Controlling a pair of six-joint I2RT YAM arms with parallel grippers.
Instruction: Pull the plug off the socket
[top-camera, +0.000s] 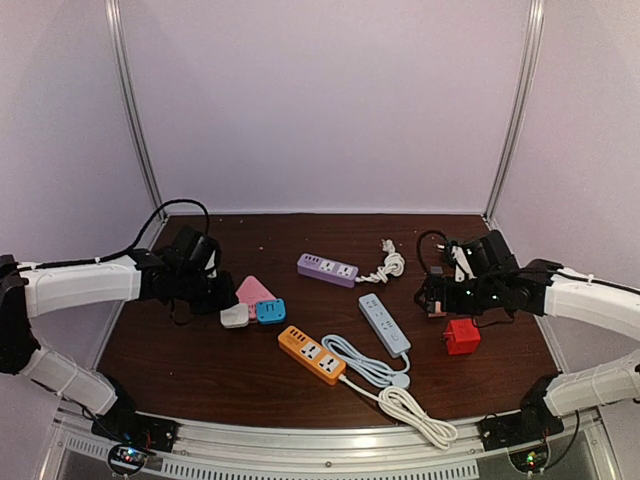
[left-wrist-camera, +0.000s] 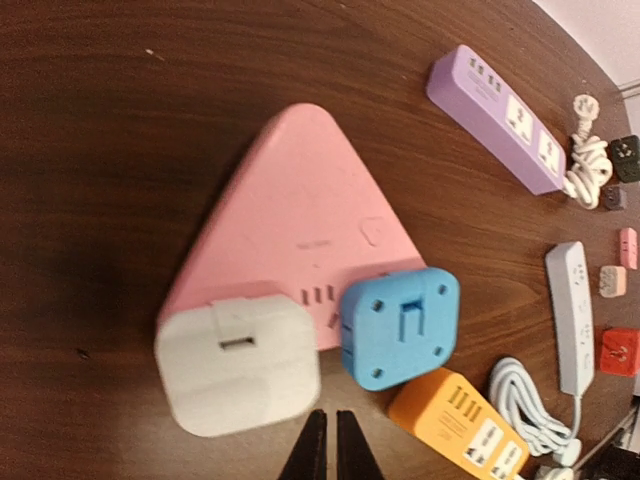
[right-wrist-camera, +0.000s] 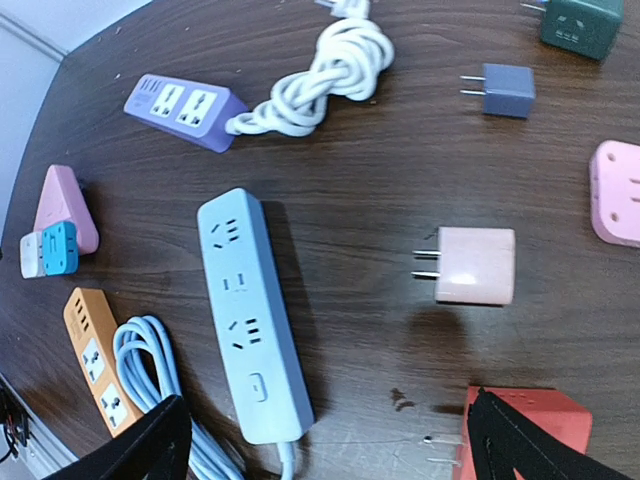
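Nearest the arm bases, a coiled white cable (top-camera: 418, 415) is seen on the dark wooden table (top-camera: 200, 370). An orange power strip (top-camera: 311, 354) is laid just left of it, and a light blue power strip (top-camera: 384, 324) a little farther back.

Farther back on the right, the right gripper (right-wrist-camera: 330, 400) is held over the table with its fingers spread wide and nothing held between them. A red adapter (right-wrist-camera: 535, 408) is found just beside one finger; whether they touch cannot be told.

At the left, the pink triangular socket (left-wrist-camera: 300, 220) is laid flat. Two plugs are seated side by side in its near edge, a white plug (left-wrist-camera: 238, 362) on the left and a blue plug (left-wrist-camera: 400, 325) on the right. The left gripper (left-wrist-camera: 329, 445) is placed close to the gap between these two plugs. Its fingertips are pressed together and nothing is pinched.

The slots in the socket's face and the opening in the white plug are shown only by the left wrist view. A small pink plug (right-wrist-camera: 475, 265) lying loose on its side, a grey-blue plug (right-wrist-camera: 508, 91), a dark green cube (right-wrist-camera: 580, 25) and a pink adapter (right-wrist-camera: 615, 195) are shown clearly by the right wrist view. In the top view these are mostly hidden behind the right arm.

Farthest back, a purple power strip (top-camera: 328, 268) is set near the middle, with a knotted white cord (top-camera: 387, 266) at its right end.
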